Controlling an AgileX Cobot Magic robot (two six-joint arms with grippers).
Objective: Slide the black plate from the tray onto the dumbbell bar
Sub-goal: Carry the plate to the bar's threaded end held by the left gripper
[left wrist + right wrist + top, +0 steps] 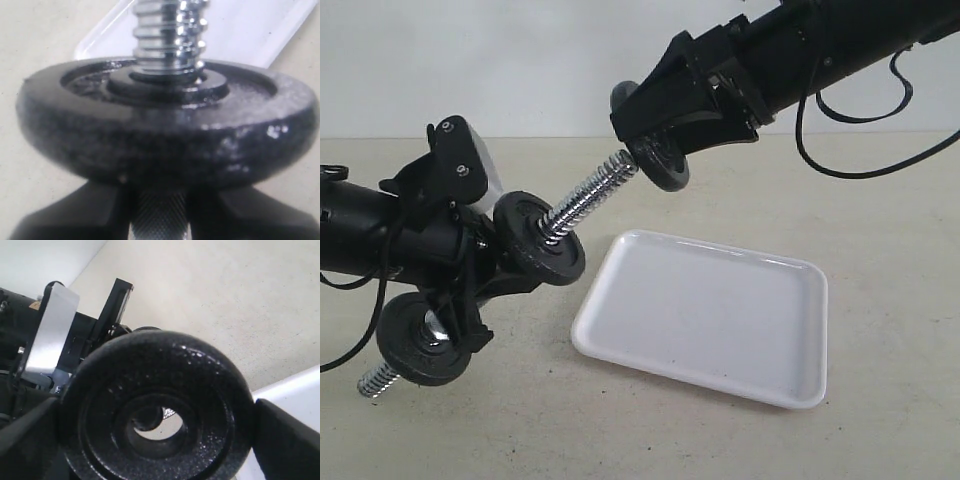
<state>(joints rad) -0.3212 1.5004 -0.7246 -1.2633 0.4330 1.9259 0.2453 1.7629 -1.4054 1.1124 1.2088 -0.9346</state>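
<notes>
My right gripper (668, 150) is shut on the black plate (667, 165), holding it by its rim in the air above the table. In the right wrist view the black plate (210, 390) fills the frame between the fingers (287, 440). The dumbbell bar (588, 200) slants up to the right, its threaded tip right at the plate's face. Through the plate's hole the bar's tip (149, 417) shows off-centre. My left gripper (478, 285) is shut on the bar's knurled middle (160, 217). The white tray (710, 315) lies with nothing on it.
Two black discs sit on the bar: one (538, 238) just above my left gripper, also filling the left wrist view (165, 125), and one (423, 340) near the bar's lower end. The tray's corner (295, 390) lies under the right gripper.
</notes>
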